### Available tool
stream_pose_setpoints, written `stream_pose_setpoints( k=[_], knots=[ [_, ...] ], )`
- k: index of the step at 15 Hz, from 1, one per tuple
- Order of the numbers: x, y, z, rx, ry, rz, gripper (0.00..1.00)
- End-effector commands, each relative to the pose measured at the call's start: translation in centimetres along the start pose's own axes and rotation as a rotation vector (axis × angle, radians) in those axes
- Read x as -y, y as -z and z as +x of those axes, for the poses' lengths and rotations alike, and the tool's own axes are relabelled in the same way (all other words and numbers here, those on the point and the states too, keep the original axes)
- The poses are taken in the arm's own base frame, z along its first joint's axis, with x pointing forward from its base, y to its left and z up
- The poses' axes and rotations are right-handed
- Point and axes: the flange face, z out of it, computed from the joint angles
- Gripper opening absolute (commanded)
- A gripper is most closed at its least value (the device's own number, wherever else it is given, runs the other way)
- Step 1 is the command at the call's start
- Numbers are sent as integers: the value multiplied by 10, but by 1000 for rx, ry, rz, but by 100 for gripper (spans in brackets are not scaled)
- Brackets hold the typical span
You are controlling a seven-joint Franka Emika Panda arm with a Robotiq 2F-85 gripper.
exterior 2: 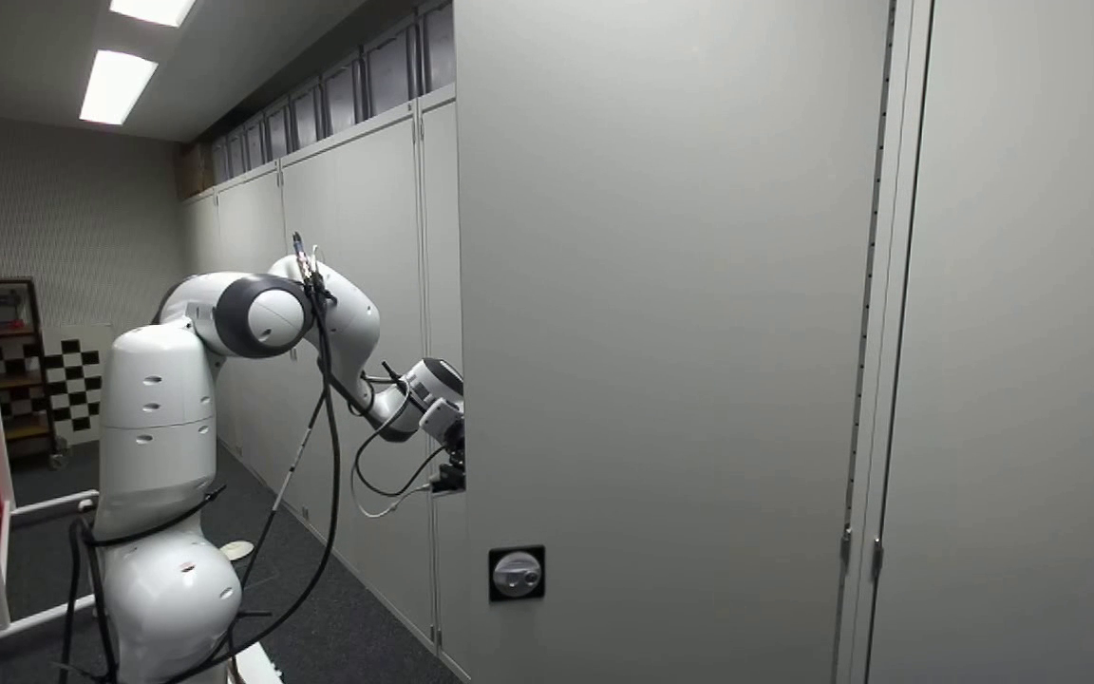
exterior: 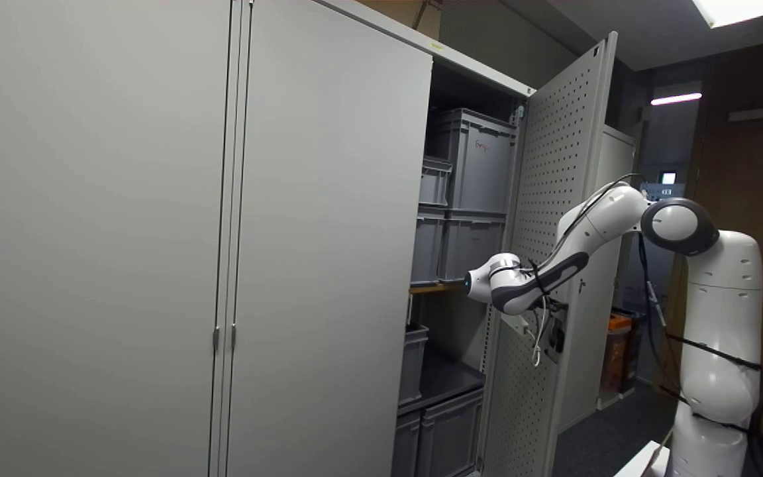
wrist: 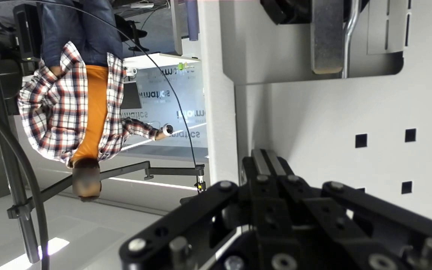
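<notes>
A pale grey sheet-metal cabinet door, with square holes on its inner face (exterior: pixel 557 146), stands swung out to the right of the stacked grey plastic bins (exterior: pixel 481 169) in an exterior view, leaving them exposed. The jointed, glossy white robot arm (exterior: pixel 603 222) bends around the door's free edge, which puts the black, bar-linked pincer (wrist: pixel 269 155) on the inner side. Its two fingers are together with nothing between them, the tips against or just beside the panel; contact cannot be settled. The flat sheet offers nothing to pinch there, probably why they form one blunt tip. Near them is a flat, dull metal latch bar (wrist: pixel 326 45), set into the door; a round silver-grey knob (exterior 2: pixel 517 574) sits on the outer face, presumably to work it. A black cable (exterior 2: pixel 335 475) hangs slack, likely so the arm can bend freely.
</notes>
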Motion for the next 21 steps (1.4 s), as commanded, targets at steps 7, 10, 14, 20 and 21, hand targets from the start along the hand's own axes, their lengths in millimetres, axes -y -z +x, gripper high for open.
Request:
stream_pose_setpoints(
  k=[7,10,14,20,21],
  knots=[
    [-3,-27,13,-107,-124,22,0],
    [-1,-31,19,-141,-146,38,0],
    [-1,-36,21,-167,-153,47,0],
    [2,-41,26,-192,-173,74,0],
    [4,-43,28,-194,-178,80,0]
  ],
)
